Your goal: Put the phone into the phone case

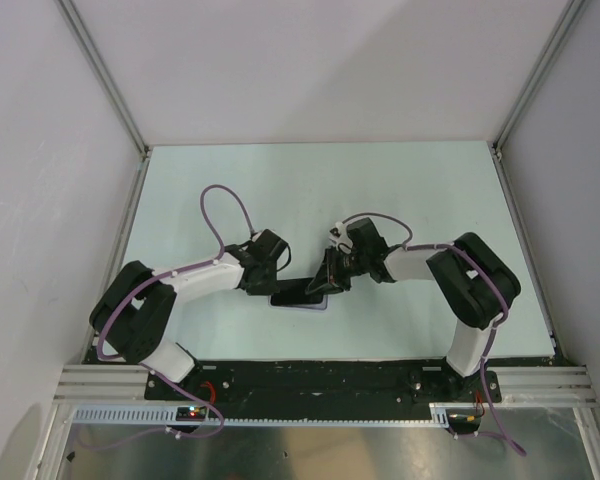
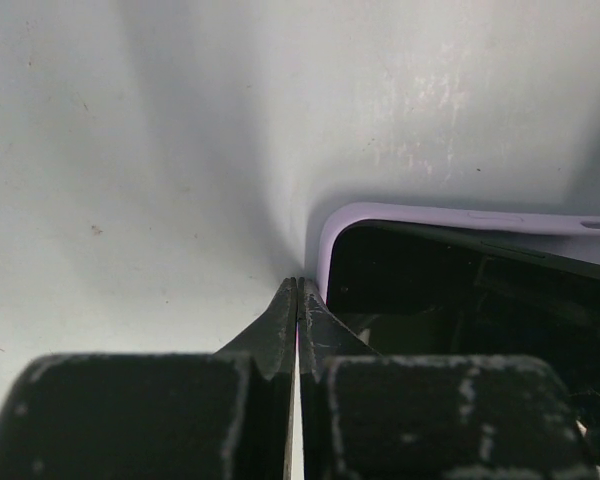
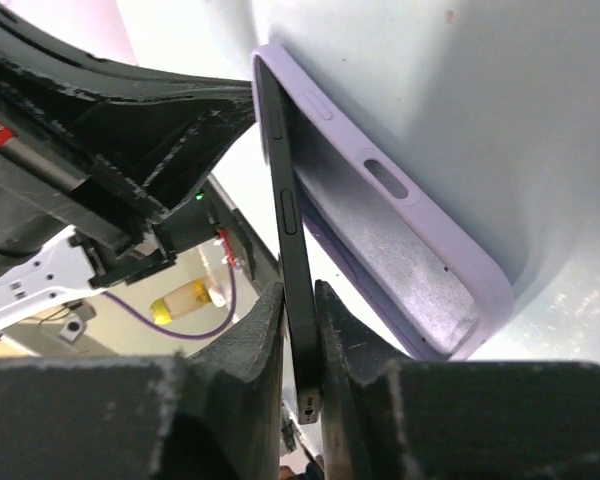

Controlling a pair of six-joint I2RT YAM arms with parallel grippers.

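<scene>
The lavender phone case point(image 1: 302, 303) lies open side up on the table between the arms. The black phone point(image 3: 285, 200) stands tilted in it, its left end in the case's point(image 3: 400, 230) left end and its right end raised. My right gripper point(image 3: 305, 300) is shut on the phone's raised edge, over the case's right end point(image 1: 332, 275). My left gripper point(image 2: 297, 285) is shut at the case's point(image 2: 460, 220) left end, a pink sliver of rim between its fingers. The phone's dark screen point(image 2: 430, 290) fills the case there. The left gripper shows from above point(image 1: 280, 272).
The pale green table point(image 1: 310, 190) is walled by white panels at the back and both sides. Purple cables loop over both arms. The metal rail point(image 1: 310, 385) with the arm bases runs along the near edge.
</scene>
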